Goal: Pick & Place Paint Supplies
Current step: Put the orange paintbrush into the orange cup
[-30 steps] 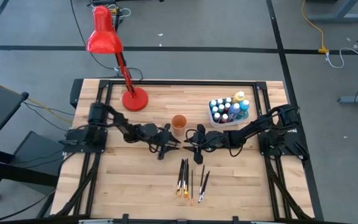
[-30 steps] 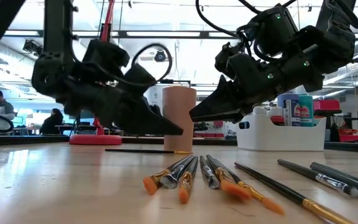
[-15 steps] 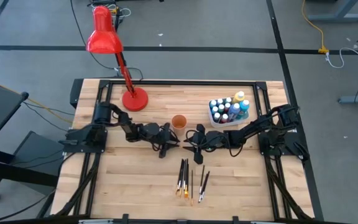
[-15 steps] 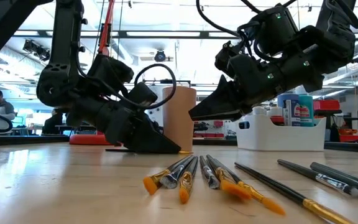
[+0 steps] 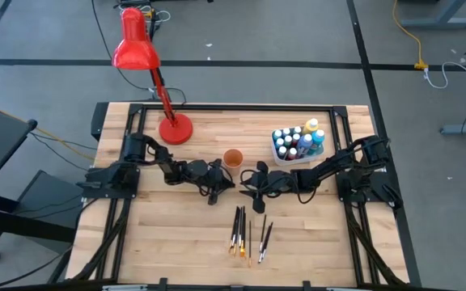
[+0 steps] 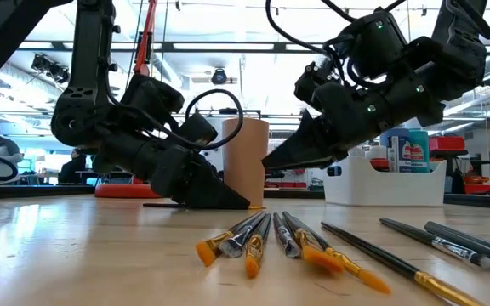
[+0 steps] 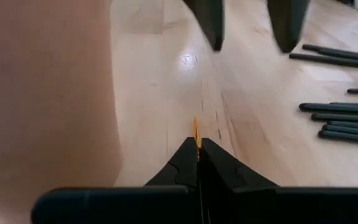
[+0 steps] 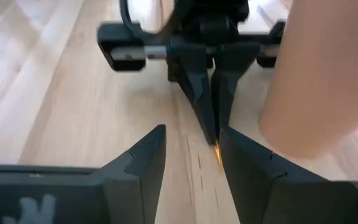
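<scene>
Pale butcher-block planks make up the table (image 5: 176, 234), with a red desk lamp (image 5: 140, 56) standing on its far side and a bright workshop showing beyond it in the low view. Near the middle, the left gripper (image 5: 219, 184) is down at the wood beside the small orange cup (image 5: 233, 158), its fingers pinched together on a thin paintbrush (image 7: 196, 132) whose orange tip pokes out past them (the right wrist view shows the same bright tip at the clamped points). Facing it, the right gripper (image 5: 249, 184) hangs just above the table with its jaws apart, holding nothing. Several more paintbrushes (image 5: 247, 230) lie loose on the near side of the table, orange ends toward the front edge. A white tub (image 5: 280, 155) on the right holds the paint bottles (image 5: 298, 140), upright and crowded together.
</scene>
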Robot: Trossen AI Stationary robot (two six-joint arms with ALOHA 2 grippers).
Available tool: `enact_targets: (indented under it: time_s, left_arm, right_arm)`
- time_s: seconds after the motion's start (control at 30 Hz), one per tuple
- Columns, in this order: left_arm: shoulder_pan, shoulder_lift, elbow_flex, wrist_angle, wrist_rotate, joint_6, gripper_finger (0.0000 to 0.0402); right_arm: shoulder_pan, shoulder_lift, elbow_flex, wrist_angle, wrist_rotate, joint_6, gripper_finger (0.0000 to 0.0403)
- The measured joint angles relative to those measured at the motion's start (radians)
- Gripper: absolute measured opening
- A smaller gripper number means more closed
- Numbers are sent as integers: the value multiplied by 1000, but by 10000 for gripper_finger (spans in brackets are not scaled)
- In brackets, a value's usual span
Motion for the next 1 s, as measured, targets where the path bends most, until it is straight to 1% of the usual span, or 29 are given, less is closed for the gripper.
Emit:
enact_targets:
  time_s: [0.17,0.3,0.43,0.57,0.77,1.0]
  left_arm:
    - [-15,4,-3,85,26,-7,10]
    - [-15,4,-3,89,27,-8,10]
    - [-15,1,-3,95,25,-8,10]
    - [-15,-18,-4,95,23,-8,10]
    - [-17,-25,-3,205,29,-28,10]
    - [-17,-26,-2,215,26,-33,10]
  right_arm:
    - [0,0,0,-11,16,6,152]
    - [0,0,0,-30,13,6,152]
    - [0,0,0,-92,-8,38,152]
    - [-1,0,0,-130,12,56,152]
    - [-1,0,0,-115,22,42,152]
    - [-1,0,0,-22,17,-28,152]
